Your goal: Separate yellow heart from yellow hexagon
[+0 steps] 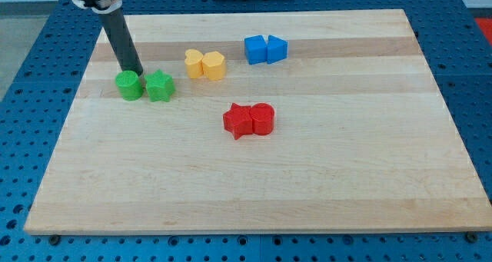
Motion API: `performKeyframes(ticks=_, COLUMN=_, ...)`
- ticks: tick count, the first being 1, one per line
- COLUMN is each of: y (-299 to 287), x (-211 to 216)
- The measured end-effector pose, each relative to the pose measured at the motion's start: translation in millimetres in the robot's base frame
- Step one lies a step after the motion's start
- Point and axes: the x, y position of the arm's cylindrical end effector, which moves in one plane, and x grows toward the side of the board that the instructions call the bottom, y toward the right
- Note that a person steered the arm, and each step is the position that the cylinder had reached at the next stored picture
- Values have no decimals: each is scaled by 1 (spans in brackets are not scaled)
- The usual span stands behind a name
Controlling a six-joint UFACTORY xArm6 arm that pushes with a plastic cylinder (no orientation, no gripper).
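At the view's upper left, my tip (135,71) sits just behind the green blocks (144,86); no fingers exist. Yellow heart (214,65) and yellow hexagon (194,63) apparently touch, unseparated; next, approach their seam.

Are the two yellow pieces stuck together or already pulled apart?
Together. The yellow hexagon and yellow heart sit side by side, touching, with no board showing between them. My tip is off to the view's left, by the green blocks.

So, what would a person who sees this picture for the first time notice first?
Four pairs of coloured blocks, each pair touching: green at the view's left, yellow and blue toward the top, red near the middle. My tip stands just behind the green pair, away from the yellow one.
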Motion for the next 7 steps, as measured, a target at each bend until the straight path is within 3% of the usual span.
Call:
performKeyframes(ticks=1, y=0, x=-1)
performKeyframes(ticks=2, y=2, x=-32)
performKeyframes(ticks=4, y=53, x=-69)
performKeyframes(ticks=7, y=101, x=-48)
